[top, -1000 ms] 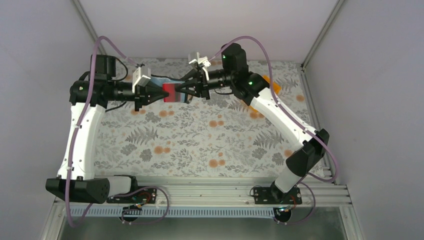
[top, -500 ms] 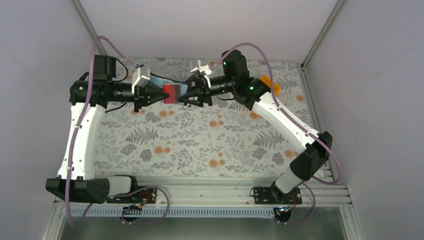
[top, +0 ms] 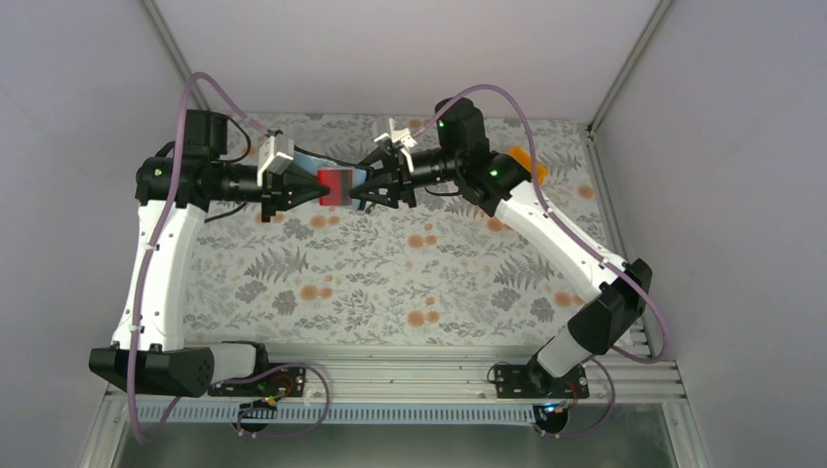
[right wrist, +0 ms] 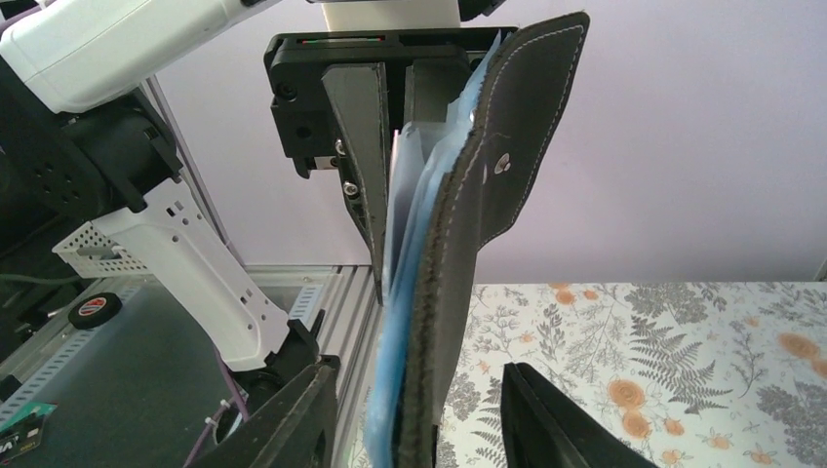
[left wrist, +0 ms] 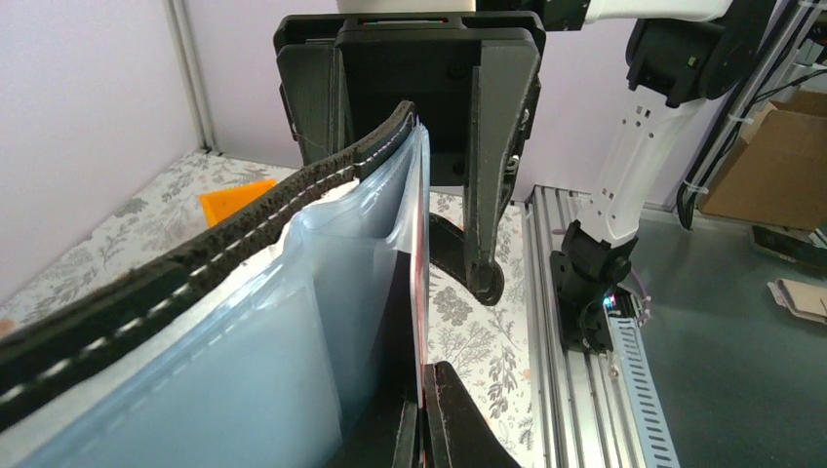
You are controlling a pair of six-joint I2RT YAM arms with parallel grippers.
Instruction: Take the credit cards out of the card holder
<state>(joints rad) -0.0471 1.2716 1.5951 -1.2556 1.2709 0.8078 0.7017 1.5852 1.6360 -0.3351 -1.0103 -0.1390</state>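
The black card holder [top: 357, 177] hangs in the air between my two grippers, folded open, its grey-blue pockets [left wrist: 322, 322] showing. A red credit card [top: 334, 187] stands edge-on in it [left wrist: 426, 283]. My left gripper [top: 317, 188] is shut on the card holder's near edge, and the card's edge sits in the pinch [left wrist: 421, 414]. My right gripper [top: 364, 192] is open, one finger on each side of the card holder [right wrist: 507, 195], with a gap to the nearer finger [right wrist: 293, 419] and to the other one. The right gripper's middle [right wrist: 419, 370] straddles the black flap.
An orange bin [top: 524, 161] sits on the floral tablecloth [top: 390, 283] at the back right, behind the right arm; the left wrist view shows that bin [left wrist: 234, 200] too. An aluminium rail [top: 410, 375] runs along the table's near edge.
My right gripper has opened off the card holder and drawn back slightly to the right. The left gripper has stayed shut in nearly the same place.
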